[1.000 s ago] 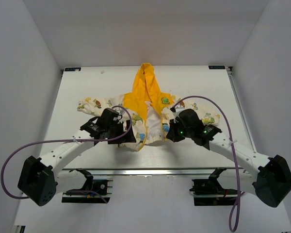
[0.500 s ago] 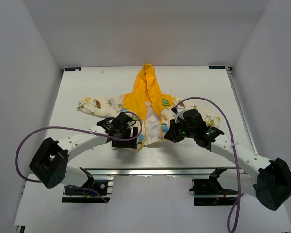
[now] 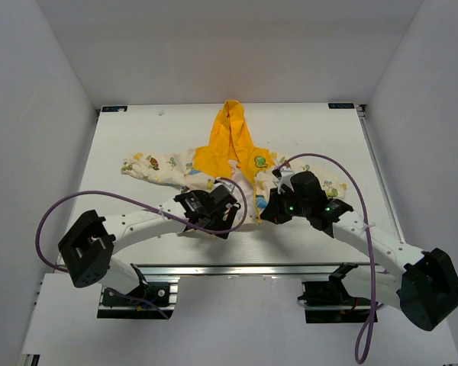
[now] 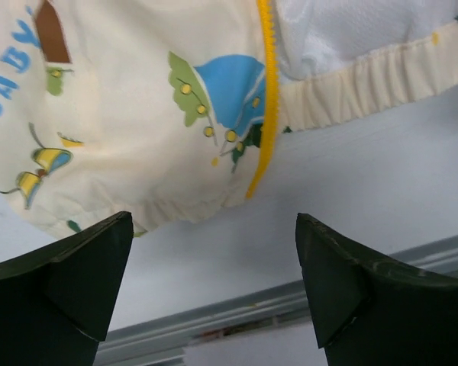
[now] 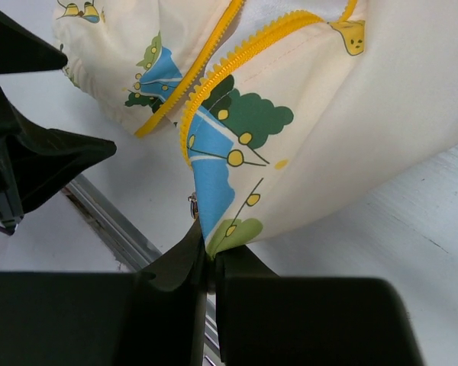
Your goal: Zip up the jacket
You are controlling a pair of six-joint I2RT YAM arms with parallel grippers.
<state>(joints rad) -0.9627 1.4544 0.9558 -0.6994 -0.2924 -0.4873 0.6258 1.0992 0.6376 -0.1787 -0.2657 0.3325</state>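
Right gripper [image 5: 207, 261] clamps the bottom front corner of the jacket [image 5: 351, 145] beside its yellow zipper [image 5: 214, 80], left gripper [image 4: 214, 223] hanging wide open just off the hem [image 4: 359, 80].

Left end effector [image 4: 214, 218] spread wide; right end effector [image 5: 208, 248] pinched closed.

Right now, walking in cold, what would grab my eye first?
The jacket with its bright yellow hood lies unzipped on the table, sleeves spread. The right arm's fingers pinch its bottom corner beside the zipper, while the left arm's fingers stand open near the other front hem.
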